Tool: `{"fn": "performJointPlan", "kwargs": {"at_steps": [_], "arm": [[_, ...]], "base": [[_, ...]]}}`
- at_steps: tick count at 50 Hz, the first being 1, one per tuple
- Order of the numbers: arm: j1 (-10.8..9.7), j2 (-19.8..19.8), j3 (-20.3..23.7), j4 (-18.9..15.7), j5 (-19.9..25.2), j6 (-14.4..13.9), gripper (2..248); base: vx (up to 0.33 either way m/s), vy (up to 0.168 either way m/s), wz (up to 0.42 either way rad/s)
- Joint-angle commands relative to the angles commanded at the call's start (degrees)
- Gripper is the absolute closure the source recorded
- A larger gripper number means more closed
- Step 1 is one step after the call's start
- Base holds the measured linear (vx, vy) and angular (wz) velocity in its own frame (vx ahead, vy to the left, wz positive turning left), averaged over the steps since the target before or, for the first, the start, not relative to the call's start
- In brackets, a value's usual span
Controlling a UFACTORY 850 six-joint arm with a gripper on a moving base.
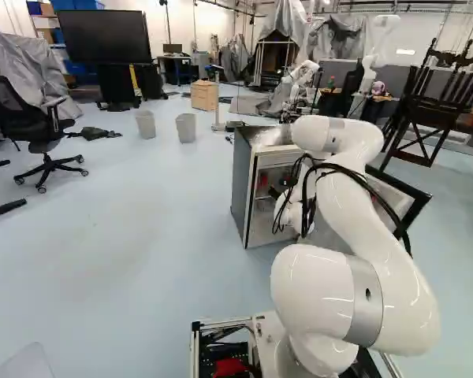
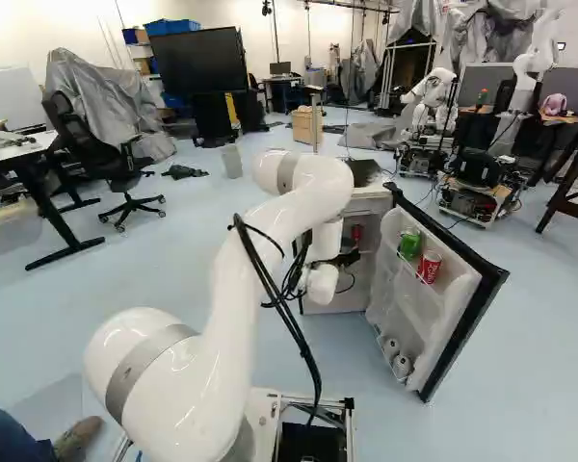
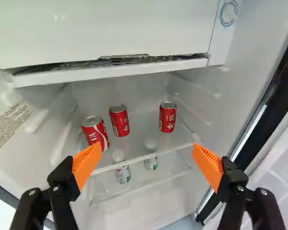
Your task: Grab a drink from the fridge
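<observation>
As the tool (image 2: 348, 257) gapes, red cans (image 3: 119, 121) stand — white-lettered.

Bright, even light — glare on glossy white.

Black swivel chair (image 2: 94, 154) beside white-topped table (image 2: 21, 150).

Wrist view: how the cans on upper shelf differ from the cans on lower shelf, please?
The upper-shelf cans are red with white marks; the lower-shelf cans are white and green. Three upper-shelf cans show, but only two lower-shelf cans. Both groups stand upright.
</observation>
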Motion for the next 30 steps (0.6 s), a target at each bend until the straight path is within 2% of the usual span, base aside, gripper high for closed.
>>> {"fn": "performJointPlan", "kwargs": {"at_steps": [30], "arm": [[-0.8,-5.3,-9.0,0.0,-1.1,0.0,3]], "base": [[0.000,0.000,0.000]]}}
